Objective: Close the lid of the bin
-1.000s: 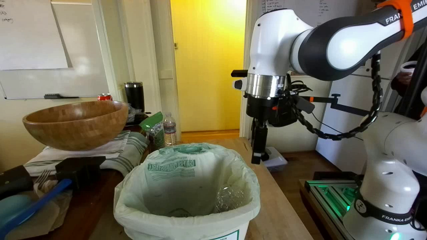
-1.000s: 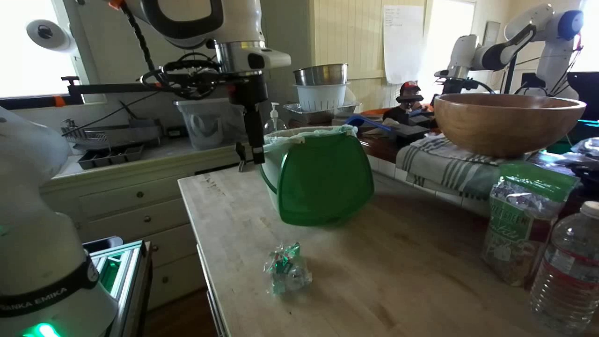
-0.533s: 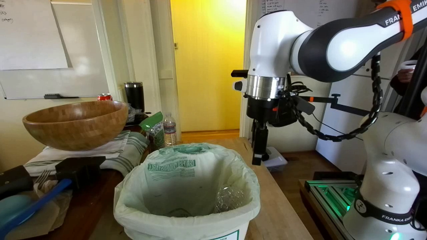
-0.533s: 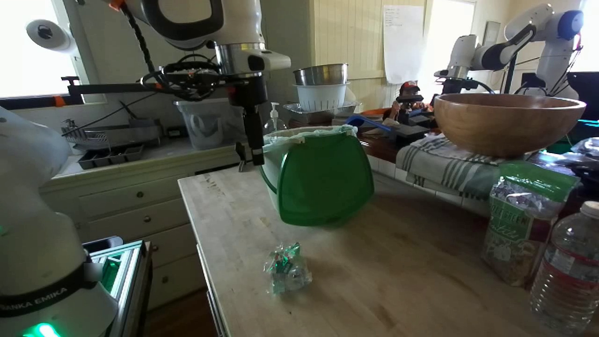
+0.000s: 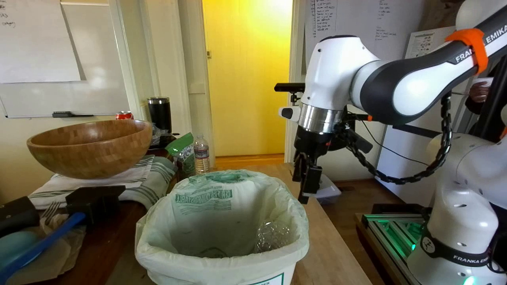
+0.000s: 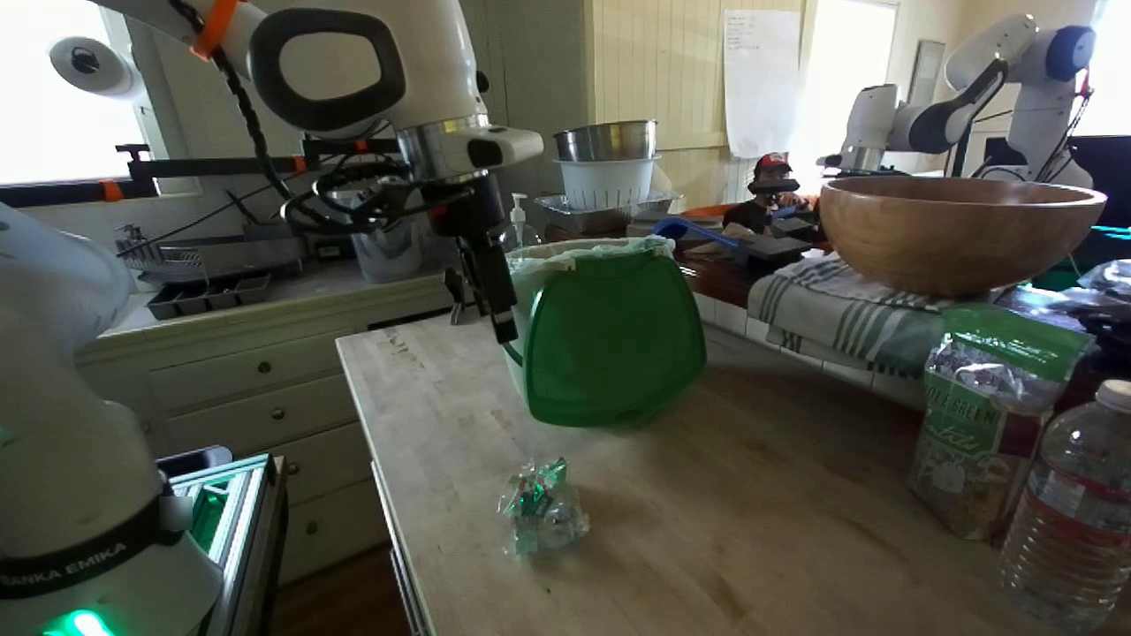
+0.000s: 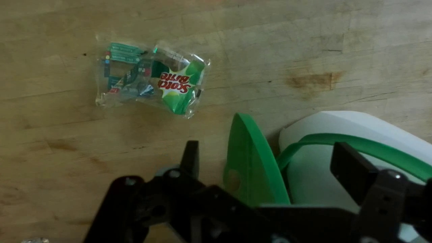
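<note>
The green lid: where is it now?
In an exterior view, the green lid hangs open down the near side of the white bin, left of the wooden bowl, beyond a plastic wrapper.

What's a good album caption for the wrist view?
Open end effector near a white bin, green lid open, Scotch Brite wrapper on the table.

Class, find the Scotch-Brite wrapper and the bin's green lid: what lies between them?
Just bare wooden tabletop, as an exterior view shows; the wrist view agrees, showing nothing else between the wrapper and the lid.
</note>
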`<state>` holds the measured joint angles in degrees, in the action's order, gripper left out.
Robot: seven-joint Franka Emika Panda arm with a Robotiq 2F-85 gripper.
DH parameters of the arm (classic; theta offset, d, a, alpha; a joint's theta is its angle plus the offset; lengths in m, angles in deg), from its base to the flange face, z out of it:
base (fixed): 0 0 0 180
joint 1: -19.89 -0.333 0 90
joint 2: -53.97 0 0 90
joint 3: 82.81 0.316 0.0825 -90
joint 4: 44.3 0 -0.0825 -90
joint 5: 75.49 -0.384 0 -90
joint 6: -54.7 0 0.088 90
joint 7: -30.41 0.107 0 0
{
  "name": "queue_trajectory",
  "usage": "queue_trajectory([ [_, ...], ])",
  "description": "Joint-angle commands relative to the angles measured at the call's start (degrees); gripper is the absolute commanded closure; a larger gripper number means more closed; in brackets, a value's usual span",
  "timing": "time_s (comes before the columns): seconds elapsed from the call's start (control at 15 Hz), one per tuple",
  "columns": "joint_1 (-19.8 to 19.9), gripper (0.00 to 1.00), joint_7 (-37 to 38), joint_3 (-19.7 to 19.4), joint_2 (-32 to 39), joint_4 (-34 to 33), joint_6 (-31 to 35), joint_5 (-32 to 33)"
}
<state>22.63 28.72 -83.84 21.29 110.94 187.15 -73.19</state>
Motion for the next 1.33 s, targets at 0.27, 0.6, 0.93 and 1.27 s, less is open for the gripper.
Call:
queue_trajectory([
  [0.27,-0.8,0.00,-4.7,-2.9,2.1,2.8,18.2,-0.3],
  [0.6,-1.4,0.00,-5.4,-3.6,3.3,2.5,18.2,-1.0],
  [0.93,-2.5,0.00,-6.8,-5.5,5.7,2.5,19.6,-2.7],
  [1.27,-3.6,0.00,-8.5,-6.9,8.5,2.5,20.5,-4.6],
])
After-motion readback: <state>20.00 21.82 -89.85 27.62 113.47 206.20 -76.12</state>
